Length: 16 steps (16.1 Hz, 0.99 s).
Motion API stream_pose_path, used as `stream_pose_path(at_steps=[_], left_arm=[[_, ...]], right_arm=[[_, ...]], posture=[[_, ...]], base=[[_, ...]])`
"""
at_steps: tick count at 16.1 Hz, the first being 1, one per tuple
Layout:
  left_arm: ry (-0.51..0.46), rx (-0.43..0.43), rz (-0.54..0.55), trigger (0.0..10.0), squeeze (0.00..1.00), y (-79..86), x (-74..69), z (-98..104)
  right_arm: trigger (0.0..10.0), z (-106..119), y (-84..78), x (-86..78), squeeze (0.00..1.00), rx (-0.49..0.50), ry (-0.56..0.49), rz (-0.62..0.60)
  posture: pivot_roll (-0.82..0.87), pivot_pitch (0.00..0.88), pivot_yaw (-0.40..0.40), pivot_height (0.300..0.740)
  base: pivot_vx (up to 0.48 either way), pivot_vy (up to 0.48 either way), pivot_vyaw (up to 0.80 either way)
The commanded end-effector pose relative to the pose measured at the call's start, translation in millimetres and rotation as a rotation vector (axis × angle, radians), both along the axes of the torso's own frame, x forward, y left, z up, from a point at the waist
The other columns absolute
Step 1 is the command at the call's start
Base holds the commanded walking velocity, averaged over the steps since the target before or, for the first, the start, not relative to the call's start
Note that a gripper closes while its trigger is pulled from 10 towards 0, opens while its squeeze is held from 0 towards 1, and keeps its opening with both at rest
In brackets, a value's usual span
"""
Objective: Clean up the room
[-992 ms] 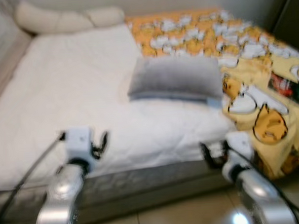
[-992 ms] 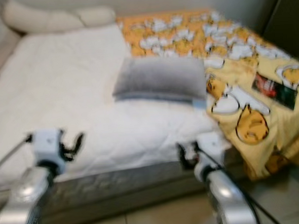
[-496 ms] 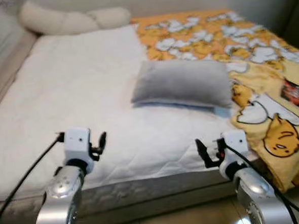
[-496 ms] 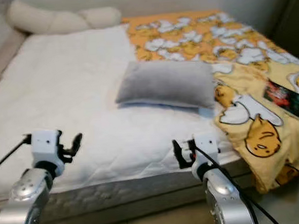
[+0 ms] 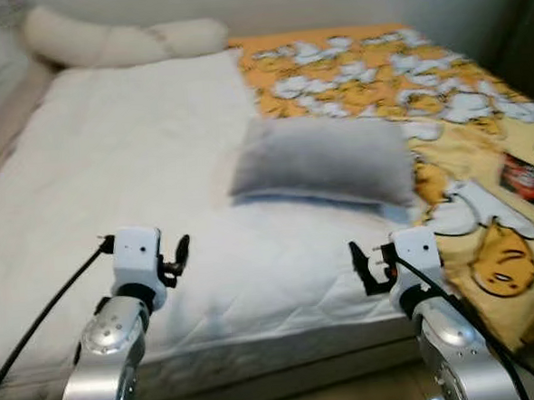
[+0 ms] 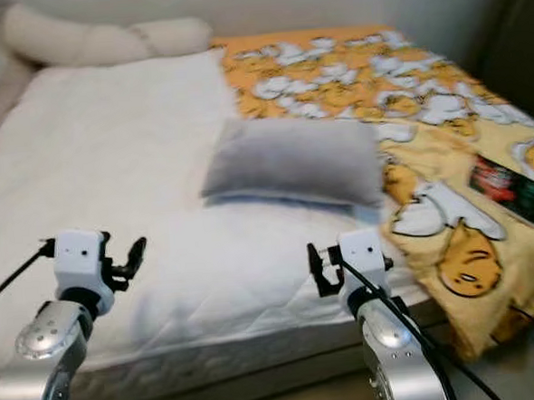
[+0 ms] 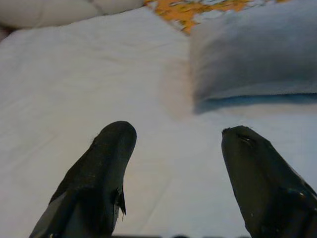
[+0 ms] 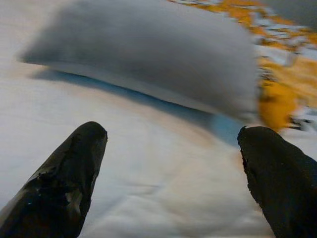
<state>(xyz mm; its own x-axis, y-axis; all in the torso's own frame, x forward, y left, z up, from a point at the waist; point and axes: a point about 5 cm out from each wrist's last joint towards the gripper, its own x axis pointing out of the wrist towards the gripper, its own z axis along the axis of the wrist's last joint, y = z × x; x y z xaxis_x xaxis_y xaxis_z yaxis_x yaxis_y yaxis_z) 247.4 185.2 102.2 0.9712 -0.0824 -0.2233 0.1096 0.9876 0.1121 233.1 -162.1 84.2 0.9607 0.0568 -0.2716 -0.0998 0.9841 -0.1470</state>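
Observation:
A grey pillow (image 5: 324, 165) lies across the middle of the bed, on the white quilted mattress (image 5: 110, 155) and against the edge of a yellow cartoon-print blanket (image 5: 395, 74). My left gripper (image 7: 178, 144) hovers open over the near left part of the mattress, the pillow (image 7: 257, 64) ahead of it. My right gripper (image 8: 173, 144) is open too, low over the mattress just short of the pillow (image 8: 148, 54). Both hold nothing. Both arms reach from the bed's near edge, with the left gripper (image 5: 181, 252) and the right gripper (image 5: 360, 267) level with each other.
A long cream bolster (image 5: 121, 44) lies along the head of the bed. A dark flat packet or book (image 6: 509, 188) rests on the blanket at the right. The blanket hangs over the bed's right front corner. A dark piece of furniture (image 6: 520, 39) stands at the far right.
The whole picture has shifted and sharpened, so the camera has moved. Both arms stay in about the same pose with fingers apart. Nothing on the bed has moved.

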Motion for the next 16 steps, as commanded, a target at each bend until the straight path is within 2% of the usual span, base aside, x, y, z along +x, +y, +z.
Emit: stream_pose_path(at_steps=[1, 5, 10, 12, 14, 16], left_arm=[[-0.011, -0.004, -0.025, 10.0, 0.00, -7.8, 1.1, 2.1], [-0.011, -0.007, -0.028, 10.0, 0.00, -8.9, 0.4, 1.9], [-0.009, -0.004, -0.034, 10.0, 0.00, -9.6, -0.5, 1.1], [-0.009, -0.002, -0.040, 10.0, 0.00, -9.8, -0.9, 0.7], [-0.009, -0.002, -0.045, 10.0, 0.00, -10.7, -1.9, 0.4], [-0.015, -0.007, -0.044, 10.0, 0.00, -11.0, -2.3, 0.6]], right_arm=[[10.0, 4.6, -5.2, 1.0, 0.00, -0.029, -0.012, -0.022], [10.0, 7.1, -2.1, -2.1, 0.00, 0.013, -0.007, 0.020], [10.0, 6.0, -2.4, -3.1, 0.00, 0.005, 0.003, 0.042], [10.0, 6.3, -2.1, -3.0, 0.00, -0.027, 0.001, 0.074], [10.0, 2.2, -4.5, -4.1, 0.00, -0.015, 0.009, 0.062], [10.0, -0.6, -7.6, -3.7, 0.00, 0.011, 0.013, 0.044]], posture=[[-0.11, 0.000, 0.004, 0.740], [-0.11, 0.000, 0.000, 0.740], [-0.11, 0.000, -0.008, 0.740], [-0.11, 0.000, -0.008, 0.740], [-0.11, 0.000, -0.009, 0.740], [-0.11, 0.000, -0.011, 0.740]], base=[[0.322, 0.000, 0.00], [0.320, 0.000, 0.00], [0.320, 0.000, 0.00], [0.322, 0.000, 0.00], [0.321, 0.000, 0.80], [0.148, 0.000, 0.00]])
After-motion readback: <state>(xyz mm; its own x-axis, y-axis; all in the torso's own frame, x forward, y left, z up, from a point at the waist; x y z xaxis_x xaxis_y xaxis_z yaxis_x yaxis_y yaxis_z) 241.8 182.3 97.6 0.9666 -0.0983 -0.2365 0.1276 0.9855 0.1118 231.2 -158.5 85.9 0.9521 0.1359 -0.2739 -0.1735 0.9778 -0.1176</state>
